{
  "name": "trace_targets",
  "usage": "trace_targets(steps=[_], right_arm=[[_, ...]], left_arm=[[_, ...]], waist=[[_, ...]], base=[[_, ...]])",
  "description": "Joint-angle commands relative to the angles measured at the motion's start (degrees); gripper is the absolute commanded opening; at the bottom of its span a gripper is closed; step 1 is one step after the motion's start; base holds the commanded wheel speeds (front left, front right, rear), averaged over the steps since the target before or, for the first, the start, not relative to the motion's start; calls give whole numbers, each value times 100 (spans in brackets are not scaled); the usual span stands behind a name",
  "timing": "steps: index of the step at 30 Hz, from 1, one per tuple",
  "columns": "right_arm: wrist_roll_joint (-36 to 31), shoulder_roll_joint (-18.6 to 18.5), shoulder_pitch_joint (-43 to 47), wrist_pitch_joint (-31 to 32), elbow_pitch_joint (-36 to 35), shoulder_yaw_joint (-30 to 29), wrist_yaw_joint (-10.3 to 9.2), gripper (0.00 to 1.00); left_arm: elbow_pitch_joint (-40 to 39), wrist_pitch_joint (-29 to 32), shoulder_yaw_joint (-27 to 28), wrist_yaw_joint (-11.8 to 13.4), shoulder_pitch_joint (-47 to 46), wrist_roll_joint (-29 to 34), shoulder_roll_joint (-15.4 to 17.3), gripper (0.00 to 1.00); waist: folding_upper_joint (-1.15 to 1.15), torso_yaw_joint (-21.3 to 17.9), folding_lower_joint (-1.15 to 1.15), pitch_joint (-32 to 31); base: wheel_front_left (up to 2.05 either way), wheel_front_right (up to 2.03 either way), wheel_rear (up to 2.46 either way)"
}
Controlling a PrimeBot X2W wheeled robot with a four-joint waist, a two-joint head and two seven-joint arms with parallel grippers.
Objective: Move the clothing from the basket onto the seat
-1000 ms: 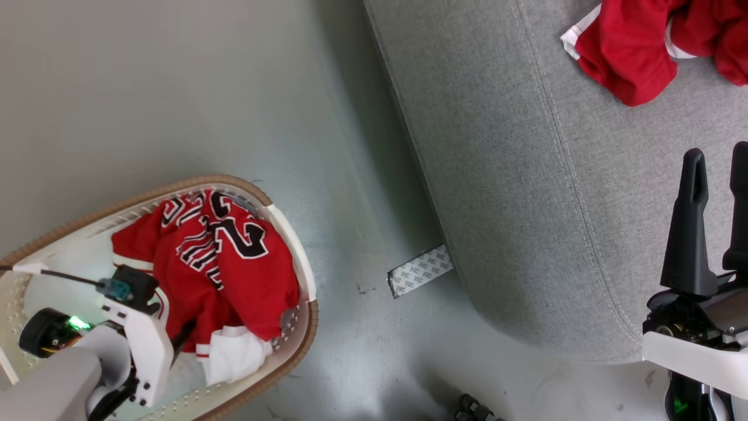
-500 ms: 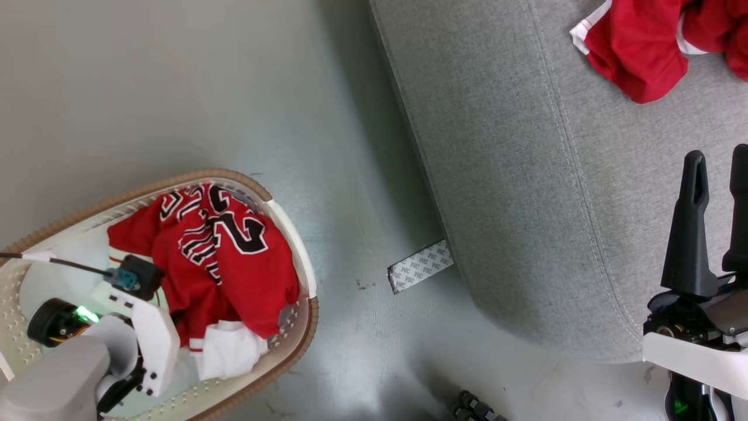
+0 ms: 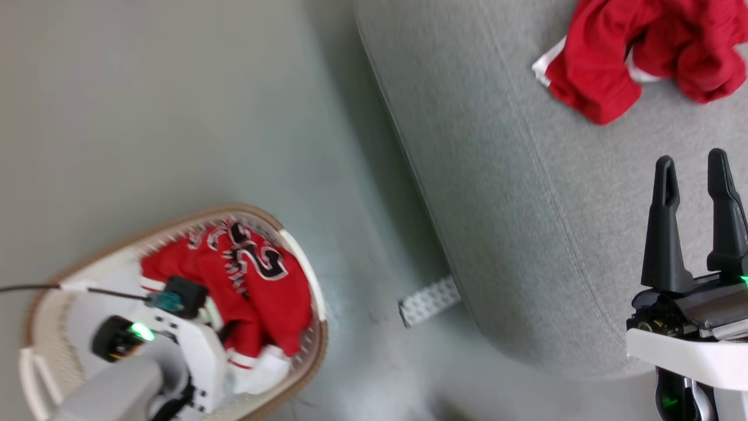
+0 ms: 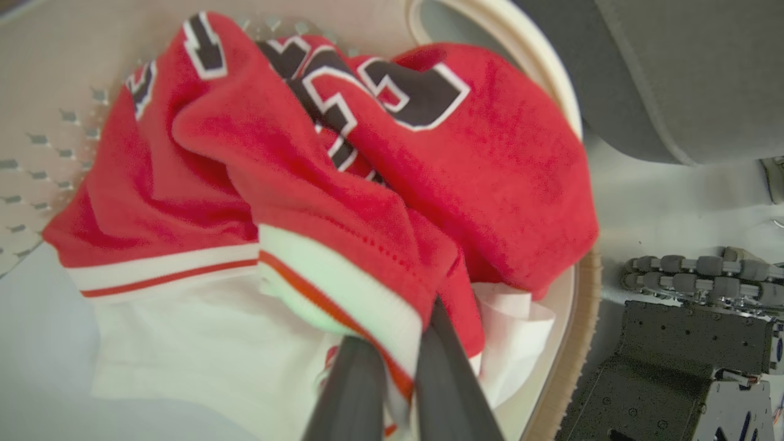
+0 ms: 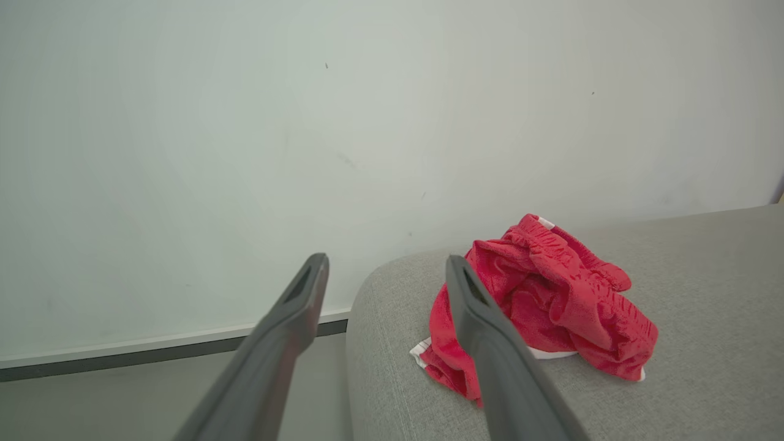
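Left jaws: closed on the jersey [image 4: 380, 184] — its white-and-red trim edge pinched between the two dark fingers [image 4: 352, 392], down inside the basket [image 4: 560, 98].
Why that hold: thin, limp fabric, so probably a pinch on a raised fold at the hem, the easiest part to catch without scraping the basket wall.
Where the jersey lies: bunched against the basket side nearest the seat [image 3: 526, 234], numerals uppermost, one edge in the jaws, the rest spreading away from them over the pile.
Under the jersey: pale fabric [image 4: 202, 343], lining or another garment, cannot tell.
Right jaws: apart and empty, fingers [image 3: 663, 234] over the seat near its front edge, touching nothing; likely parked clear of the drop area.
On the seat: a red garment [image 3: 613, 64], crumpled, beyond the right fingertips and well apart from the basket.
Basket position: on the floor [image 3: 175, 117] near the seat's rounded corner, not touching it.
Step in hand: by the look of it, grip made, lift not yet made.
Risk: hold on one edge only — a long hang of cloth likely, may drag on the rim on the way out.
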Motion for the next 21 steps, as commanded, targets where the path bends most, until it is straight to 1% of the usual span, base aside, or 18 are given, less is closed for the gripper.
trace_targets(steps=[1, 3, 9, 12, 16, 21], right_arm=[[-90, -2, 13, 3, 74, -56, -14, 100], [-226, -1, 37, 3, 169, -137, -13, 100], [-485, -3, 76, 3, 528, -128, -13, 100], [-586, -4, 103, 3, 725, -101, -13, 100], [-683, -8, 161, 3, 990, -70, -13, 100], [-752, -9, 295, 4, 1251, -66, -13, 100]], left_arm=[[-19, -119, -26, 9, 73, -41, -59, 0], [-52, -258, -72, 9, 122, -125, -227, 0], [-177, -668, -154, 9, 259, -379, -676, 0], [-332, -828, -172, 9, 305, -436, -833, 0], [-542, -932, -88, 9, 357, -464, -948, 0], [-908, -968, 188, 9, 416, -415, -1014, 0]], waist=[[0, 261, 0, -494], [0, 415, 0, -788], [0, 929, 0, -1707], [0, 1199, 0, -2132], [0, 1544, 0, -2627], [0, 1935, 0, -3127]], base=[[0, 0, 0], [0, 0, 0], [0, 0, 0], [0, 0, 0], [0, 0, 0], [0, 0, 0]])
